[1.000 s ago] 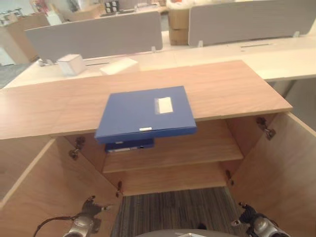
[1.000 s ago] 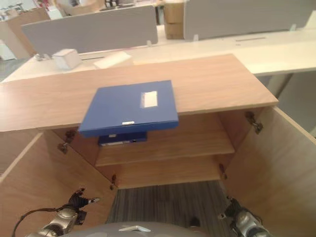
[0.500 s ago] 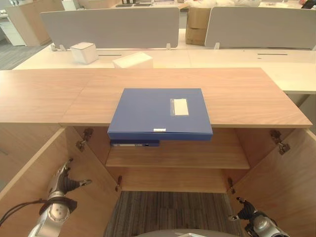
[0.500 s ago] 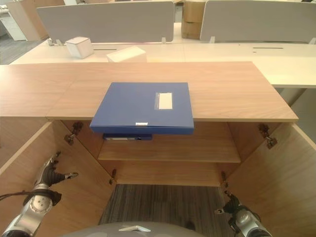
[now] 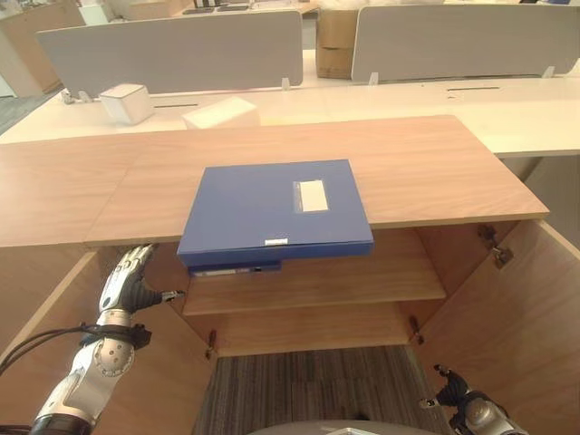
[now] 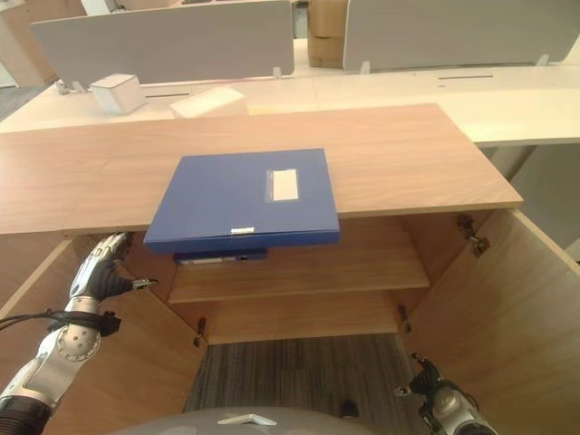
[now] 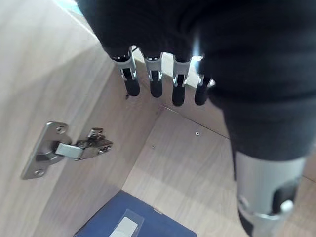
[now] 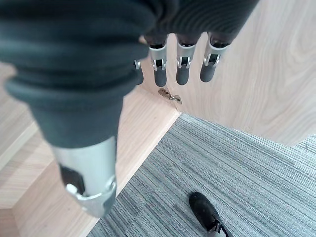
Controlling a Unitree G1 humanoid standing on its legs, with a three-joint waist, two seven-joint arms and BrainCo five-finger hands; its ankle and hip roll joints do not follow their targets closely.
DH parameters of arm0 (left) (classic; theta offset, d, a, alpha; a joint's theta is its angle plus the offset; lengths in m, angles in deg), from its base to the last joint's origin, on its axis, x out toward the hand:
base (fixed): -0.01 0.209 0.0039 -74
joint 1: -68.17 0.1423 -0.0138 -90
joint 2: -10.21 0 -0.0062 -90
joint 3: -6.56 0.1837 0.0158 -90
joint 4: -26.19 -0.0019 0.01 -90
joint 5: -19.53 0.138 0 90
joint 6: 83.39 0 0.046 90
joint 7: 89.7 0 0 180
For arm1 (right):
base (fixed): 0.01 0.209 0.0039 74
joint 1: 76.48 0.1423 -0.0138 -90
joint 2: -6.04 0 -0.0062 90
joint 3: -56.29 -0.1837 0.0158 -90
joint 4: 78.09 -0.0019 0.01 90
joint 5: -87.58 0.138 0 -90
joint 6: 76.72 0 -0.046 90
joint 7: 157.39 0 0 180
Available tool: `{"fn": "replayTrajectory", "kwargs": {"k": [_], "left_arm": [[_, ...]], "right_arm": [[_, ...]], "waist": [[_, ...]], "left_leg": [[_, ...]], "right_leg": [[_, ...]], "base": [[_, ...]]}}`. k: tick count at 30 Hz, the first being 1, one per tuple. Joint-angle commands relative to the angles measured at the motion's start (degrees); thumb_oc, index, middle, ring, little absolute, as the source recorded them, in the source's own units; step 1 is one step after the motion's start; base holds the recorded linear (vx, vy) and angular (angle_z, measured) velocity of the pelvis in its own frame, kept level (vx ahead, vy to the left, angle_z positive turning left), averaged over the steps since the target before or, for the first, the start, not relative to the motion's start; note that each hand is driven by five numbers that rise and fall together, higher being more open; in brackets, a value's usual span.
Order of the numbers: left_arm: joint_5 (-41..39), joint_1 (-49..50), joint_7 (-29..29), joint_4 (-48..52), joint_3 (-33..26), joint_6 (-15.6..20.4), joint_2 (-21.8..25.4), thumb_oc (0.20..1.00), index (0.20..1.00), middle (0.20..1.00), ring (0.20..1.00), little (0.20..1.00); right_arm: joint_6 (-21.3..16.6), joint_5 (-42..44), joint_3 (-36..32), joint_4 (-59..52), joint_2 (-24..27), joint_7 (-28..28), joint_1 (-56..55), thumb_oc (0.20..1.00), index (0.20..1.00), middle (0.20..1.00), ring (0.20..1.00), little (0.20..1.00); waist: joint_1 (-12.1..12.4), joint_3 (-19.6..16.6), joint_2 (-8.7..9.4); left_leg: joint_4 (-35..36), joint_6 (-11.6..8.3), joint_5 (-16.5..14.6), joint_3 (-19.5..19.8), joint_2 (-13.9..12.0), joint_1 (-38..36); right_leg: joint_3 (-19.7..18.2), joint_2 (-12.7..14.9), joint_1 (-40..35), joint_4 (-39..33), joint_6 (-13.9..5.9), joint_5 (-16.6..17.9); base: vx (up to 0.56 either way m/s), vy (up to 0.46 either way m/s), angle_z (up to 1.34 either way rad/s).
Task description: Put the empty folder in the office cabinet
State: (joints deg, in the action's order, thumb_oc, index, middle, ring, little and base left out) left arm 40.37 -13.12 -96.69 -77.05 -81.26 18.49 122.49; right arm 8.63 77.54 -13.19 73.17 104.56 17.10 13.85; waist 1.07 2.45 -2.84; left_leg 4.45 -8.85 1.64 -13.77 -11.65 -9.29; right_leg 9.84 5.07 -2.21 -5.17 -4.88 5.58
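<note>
The left hand (image 5: 127, 283) has risen since half a second ago, now just under the cabinet top (image 5: 426, 168) by the left door (image 6: 109, 362), fingers straight and slightly spread, holding nothing. The right hand (image 8: 177, 69) hangs low at the near right, fingers relaxed. The blue folder (image 5: 272, 210) lies on the cabinet top, overhanging its near edge and partly hiding a second folder (image 5: 234, 268) on the shelf (image 5: 362, 276).

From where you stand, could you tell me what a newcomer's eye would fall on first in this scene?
First, the blue folder lying flat on the wooden cabinet top, its front edge jutting over the open cabinet. Below it, both cabinet doors stand open, and a second blue folder lies on the upper shelf. The left hand is raised with straight fingers by the left door, while the right hand hangs low near the right door.
</note>
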Motion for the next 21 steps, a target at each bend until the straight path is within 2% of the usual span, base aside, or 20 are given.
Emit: {"fn": "replayTrajectory", "kwargs": {"k": [1, 7, 11, 13, 16, 17, 21], "left_arm": [[4.02, -0.65, -1.78, 4.45, -2.67, 2.16, 6.33, 1.000, 1.000, 1.000, 1.000, 1.000], [6.69, 2.64, -2.27, 8.70, -5.67, 2.41, 6.86, 1.000, 1.000, 1.000, 1.000, 1.000], [6.74, 7.32, -0.69, 16.45, -11.72, 3.12, 8.82, 1.000, 1.000, 1.000, 1.000, 1.000], [6.09, 8.44, 0.37, 17.70, -12.86, 3.03, 9.53, 1.000, 1.000, 1.000, 1.000, 1.000], [3.17, 12.46, 4.56, 22.75, -18.25, 2.85, 12.22, 1.000, 1.000, 1.000, 1.000, 1.000], [2.55, 14.33, 4.41, 24.62, -22.38, 2.85, 13.05, 1.000, 1.000, 1.000, 1.000, 1.000], [3.67, 15.89, 2.70, 27.17, -27.44, 3.01, 13.66, 1.000, 1.000, 1.000, 1.000, 1.000]], "right_arm": [[-0.91, 0.30, 1.66, 1.07, -1.02, 1.26, 2.38, 1.000, 1.000, 1.000, 1.000, 1.000], [-0.65, 0.11, 1.16, 1.09, -1.33, 1.28, 2.06, 1.000, 1.000, 1.000, 1.000, 1.000], [-0.40, -0.17, 0.56, 0.34, -1.17, 0.98, 1.21, 1.000, 1.000, 1.000, 1.000, 1.000], [-0.25, -0.20, 0.46, 0.03, -1.02, 0.79, 1.06, 1.000, 1.000, 1.000, 1.000, 1.000], [0.21, -0.65, -0.37, -1.21, -0.04, -0.31, 0.38, 1.000, 1.000, 1.000, 1.000, 1.000], [0.48, -1.18, -0.43, -1.58, 0.23, -0.92, 0.21, 1.000, 1.000, 1.000, 1.000, 1.000], [0.66, -1.60, 0.16, -1.57, -0.13, -1.54, -0.11, 1.000, 1.000, 1.000, 1.000, 1.000]], "waist": [[-0.43, -1.97, 3.14], [0.00, -2.07, 3.12], [0.77, -2.03, 2.86], [0.76, -2.02, 2.84], [1.22, -2.08, 2.56], [1.68, -2.24, 2.45], [2.10, -2.37, 2.78]], "left_leg": [[0.55, -0.68, 1.15, 1.59, -2.45, 3.14], [0.55, -0.63, 0.99, 1.67, -2.45, 2.97], [0.55, -0.51, 0.94, 2.06, -2.34, 3.04], [0.55, -0.49, 0.92, 2.18, -2.32, 3.00], [0.55, -0.45, 0.85, 2.23, -2.29, 2.90], [0.55, -0.47, 0.77, 2.18, -2.26, 2.87], [0.55, -0.48, 0.73, 2.18, -2.11, 2.85]], "right_leg": [[-1.12, 6.99, -3.61, 0.66, -5.58, -2.70], [-1.10, 7.00, -3.91, 0.62, -5.58, -2.83], [-0.78, 7.00, -4.03, 0.61, -5.62, -2.87], [-0.81, 6.98, -4.05, 0.64, -5.61, -2.83], [-0.52, 7.12, -4.16, 0.61, -5.78, -2.64], [-0.27, 7.28, -4.14, 0.58, -5.95, -2.38], [0.06, 7.44, -4.31, 0.64, -6.01, -2.19]], "base": [[0.00, 0.000, 0.00], [0.00, 0.000, 0.00], [-0.03, 0.005, 0.00], [-0.02, 0.004, 0.01], [-0.04, 0.024, 0.02], [-0.04, 0.024, 0.00], [-0.03, 0.007, 0.01]]}}
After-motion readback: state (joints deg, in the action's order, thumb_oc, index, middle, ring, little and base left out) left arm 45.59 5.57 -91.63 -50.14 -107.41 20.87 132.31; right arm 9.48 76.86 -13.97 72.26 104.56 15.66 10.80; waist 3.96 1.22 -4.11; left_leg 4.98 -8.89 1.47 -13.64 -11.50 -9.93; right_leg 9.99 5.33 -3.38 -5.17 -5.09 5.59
